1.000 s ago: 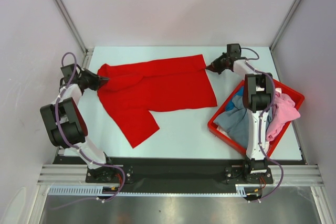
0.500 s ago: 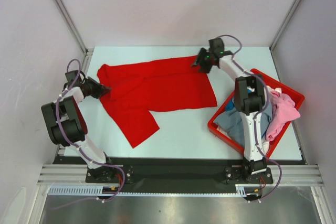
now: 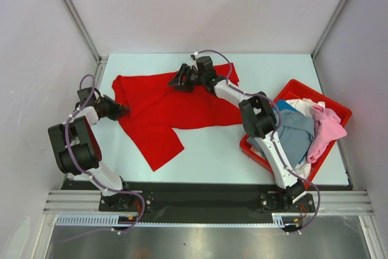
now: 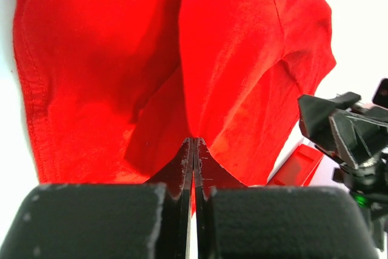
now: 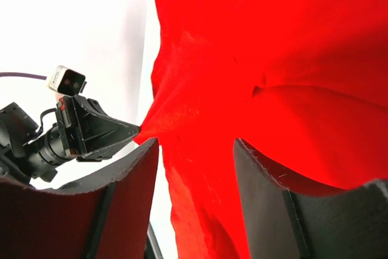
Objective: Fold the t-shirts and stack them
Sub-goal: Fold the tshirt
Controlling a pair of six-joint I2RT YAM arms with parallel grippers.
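Observation:
A large red t-shirt lies spread on the white table, one sleeve pointing towards the near edge. My left gripper is shut on the shirt's left edge; in the left wrist view its tips pinch a fold of the red cloth. My right gripper hovers open over the shirt's far edge near the middle. In the right wrist view its jaws stand apart with red cloth lying under and between them. Grey-blue, pink and white t-shirts are heaped in a bin.
The red plastic bin stands at the right of the table, behind my right arm's elbow. White enclosure walls with metal posts surround the table. The left gripper shows in the right wrist view, the right gripper in the left wrist view.
My right gripper has let go of the shirt's far right corner, opened, and swung left across the shirt to its far middle edge. The left gripper has stayed shut on the left edge.

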